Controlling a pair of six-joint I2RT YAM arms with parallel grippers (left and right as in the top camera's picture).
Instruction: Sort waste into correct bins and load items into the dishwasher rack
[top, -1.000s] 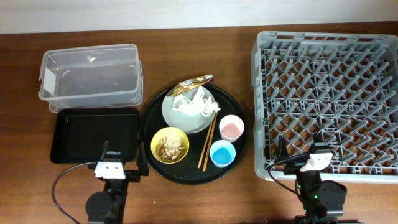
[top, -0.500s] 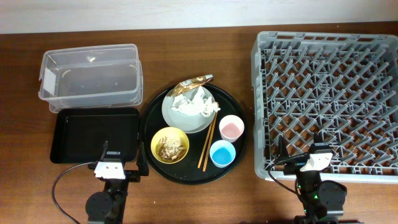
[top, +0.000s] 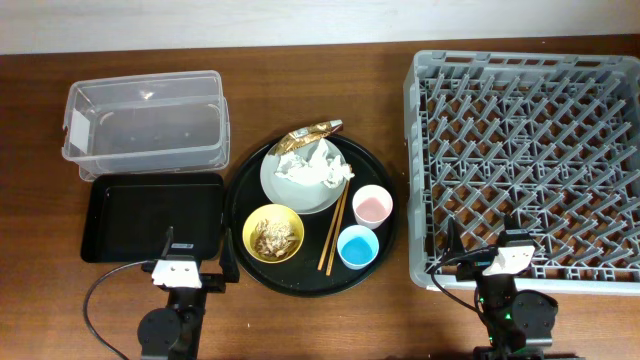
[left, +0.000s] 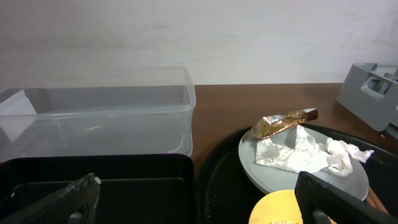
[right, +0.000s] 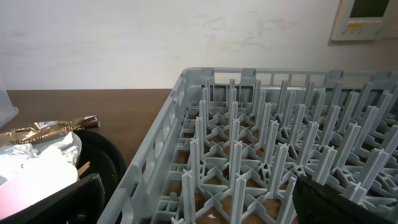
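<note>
A round black tray (top: 240, 190) holds a pale plate (top: 280, 185) with crumpled white tissue (top: 312, 165) and a gold-brown wrapper (top: 315, 131) at its rim. A yellow bowl (top: 273, 233) holds beige scraps. A pink cup (top: 372, 205), a blue cup (top: 358, 247) and wooden chopsticks (top: 333, 228) lie beside it. The clear tub (top: 146, 122) and the shallow black tray (top: 150, 215) are at the left, the grey rack (top: 530, 155) at the right. My left gripper (left: 196, 199) is open over the black tray's edge. My right gripper (right: 199, 199) is open at the rack's near left corner.
The wooden table's far edge runs behind the tub and the rack. A cable (top: 95, 300) loops from the left arm's base. In the right wrist view a white wall panel (right: 367, 18) hangs on the wall behind the rack.
</note>
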